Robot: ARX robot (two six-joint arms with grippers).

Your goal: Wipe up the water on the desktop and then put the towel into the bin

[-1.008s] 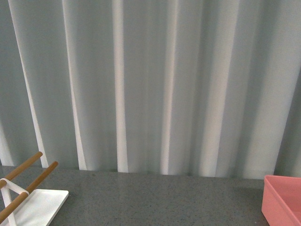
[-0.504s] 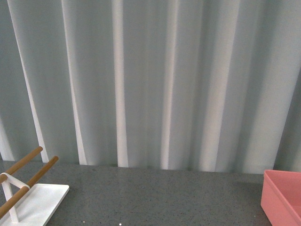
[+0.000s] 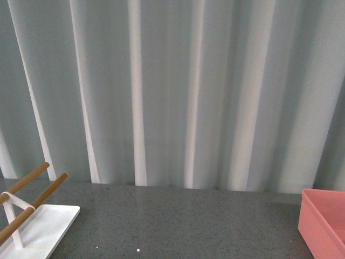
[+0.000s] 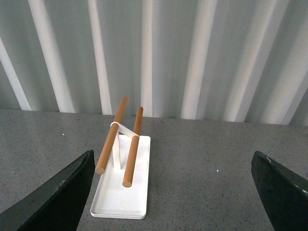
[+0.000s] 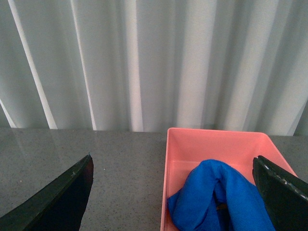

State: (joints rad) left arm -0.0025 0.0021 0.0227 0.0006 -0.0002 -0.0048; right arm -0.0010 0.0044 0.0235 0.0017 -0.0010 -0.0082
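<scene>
Task seemingly finished: towel point(image 5: 219, 195) bunched inside bin point(image 5: 214, 137) just ahead of wide-open, empty right gripper point(image 5: 173, 202); left gripper point(image 4: 171, 192) likewise spread above counter point(image 4: 202, 163). Next, probably only pulling back.

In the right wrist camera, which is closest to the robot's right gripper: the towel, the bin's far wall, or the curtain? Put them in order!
1. Towel: nearest, lying in the bin between the open fingers.
2. Bin's far wall: behind the towel.
3. Curtain: farthest, past the desktop's back edge.
</scene>
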